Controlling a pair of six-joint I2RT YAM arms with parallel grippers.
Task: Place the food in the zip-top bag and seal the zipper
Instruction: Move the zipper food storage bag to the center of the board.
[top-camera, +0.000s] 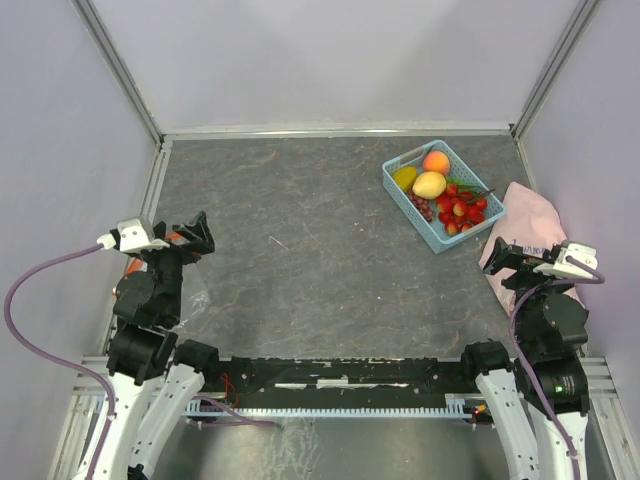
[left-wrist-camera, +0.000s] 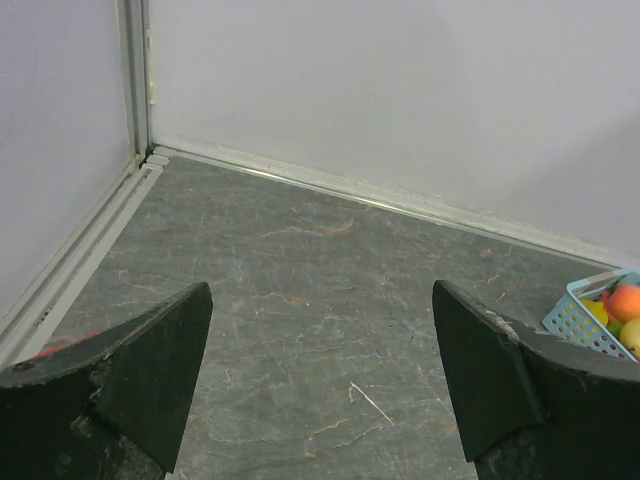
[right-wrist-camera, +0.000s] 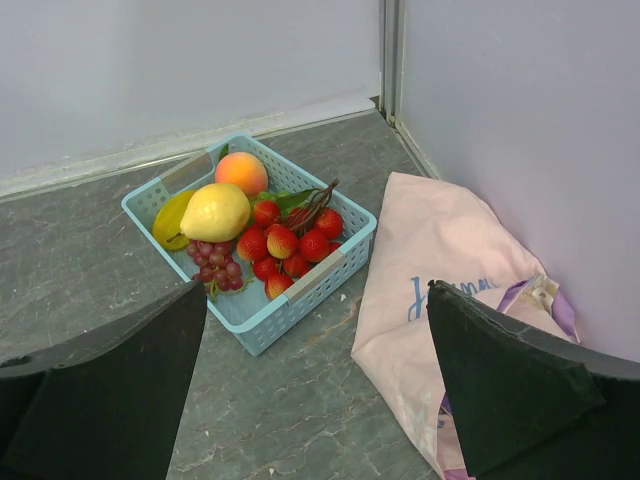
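Clear crinkly plastic at the lower left of the top view is the zip-top bag (top-camera: 193, 298). It's down on the table (top-camera: 320, 260) and mostly hidden under the left arm. A bit of orange-red beside the arm looks like the zipper (top-camera: 132, 267); we can't tell if it's open or closed, and the slider isn't visible. We see no fruit inside the bag. The left gripper (top-camera: 188, 238) hangs well above it, jaws spread wide, with nothing between them in its wrist view but bare grey tabletop. Mid frame there's only table. At upper right, all the food (top-camera: 445, 195) sits in the light blue basket (right-wrist-camera: 262, 325): peach (top-camera: 436, 161) at the far end, two yellow fruits next to it, grapes (top-camera: 421, 207) on the left side, strawberries (top-camera: 460, 208) and a green leaf toward the near end. The basket is well apart from the bag. Just right of it lies the pink cloth (top-camera: 527, 222), and the right gripper (top-camera: 508, 254) is over the cloth's near end at the right edge, jaws also wide, holding nothing. Our read on progress is zero: no piece picked, none bagged, no sealing started. What's left is opening or steadying the bag mouth, moving every fruit across the table into it, then running the zipper shut. The right arm is the one near the fruit, the left the one near the bag.
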